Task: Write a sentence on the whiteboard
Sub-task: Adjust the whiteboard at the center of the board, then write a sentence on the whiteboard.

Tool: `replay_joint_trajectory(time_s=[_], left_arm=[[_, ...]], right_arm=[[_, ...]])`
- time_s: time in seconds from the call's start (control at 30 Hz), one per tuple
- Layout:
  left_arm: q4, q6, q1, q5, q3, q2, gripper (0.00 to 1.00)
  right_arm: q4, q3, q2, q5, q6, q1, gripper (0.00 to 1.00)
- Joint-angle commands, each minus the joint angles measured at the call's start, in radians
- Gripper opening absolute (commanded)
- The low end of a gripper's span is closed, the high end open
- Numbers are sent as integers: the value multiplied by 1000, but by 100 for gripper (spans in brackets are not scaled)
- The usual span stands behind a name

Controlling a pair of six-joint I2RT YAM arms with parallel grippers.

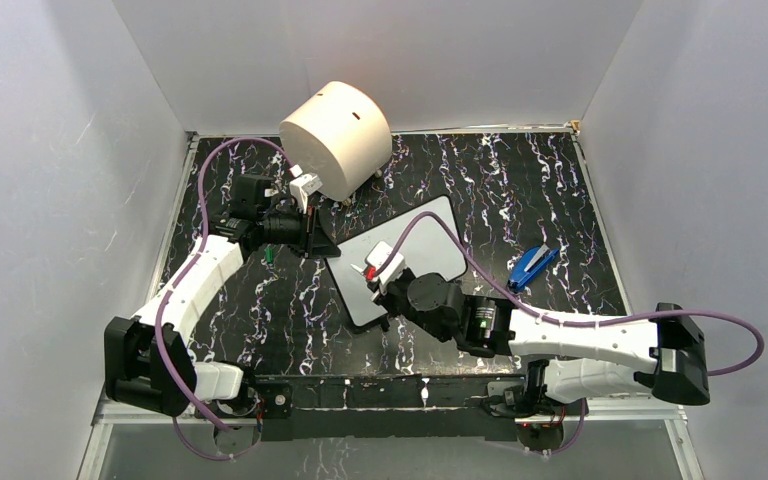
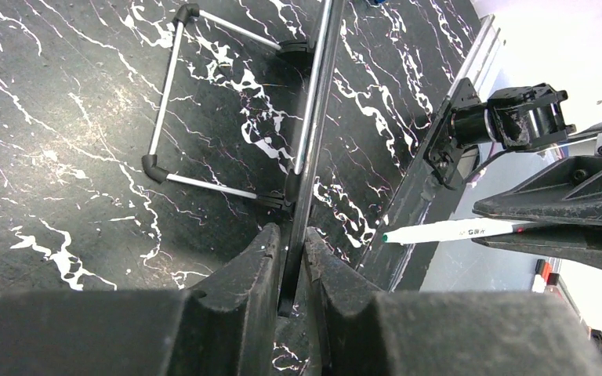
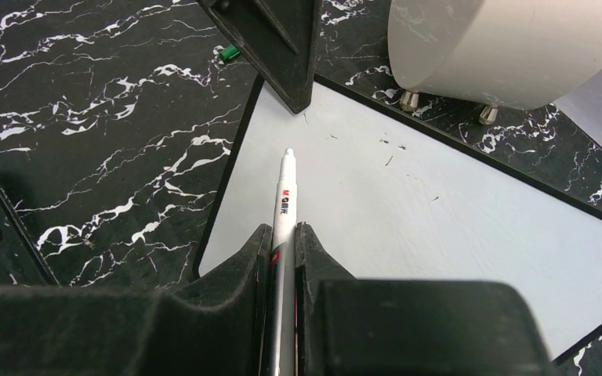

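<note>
From the overhead camera I have the small white rounded-corner whiteboard with its thin black rim point(image 1: 430, 240) held tilted up off the black marbled table, under and ahead of the right gripper point(image 1: 378, 272). The left gripper point(image 1: 305, 235) has its fingers around the board's far-left corner, below the big cream cylinder point(image 1: 338, 135). On the left wrist camera the jaws stand nearly together with the whiteboard's rim, seen edge-on, between them, and both pads seem to touch it. A wire frame with black corner pieces point(image 2: 166, 86) lies to the left of the jaws, and off to their right I see the white marker point(image 2: 455, 229) with its green tip. On the right wrist camera the jaws are clamped on the marker's barrel, its tip reaching out ahead of them over the board near its left rim; I cannot tell whether it touches. The board shows a few specks and no writing, and a small green cap point(image 3: 227, 52) lies ahead-left of the jaws. I judge the board light, stiff and slick, likely to skate under pen pressure, so I would steady it by the rim at a corner, clear of the writing area.
</note>
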Motion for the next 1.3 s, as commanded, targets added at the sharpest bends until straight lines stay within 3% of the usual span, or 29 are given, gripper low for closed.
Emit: replay_joint_trajectory(time_s=[0.0, 0.27, 1.27], left_arm=[[-16, 29, 1, -21, -9, -38, 14], [-15, 74, 1, -22, -26, -60, 0], [28, 59, -17, -58, -94, -112, 0]], right_arm=[[43, 54, 3, 52, -19, 13, 0], [23, 75, 17, 69, -25, 31, 0], [2, 117, 90, 162, -2, 82, 0]])
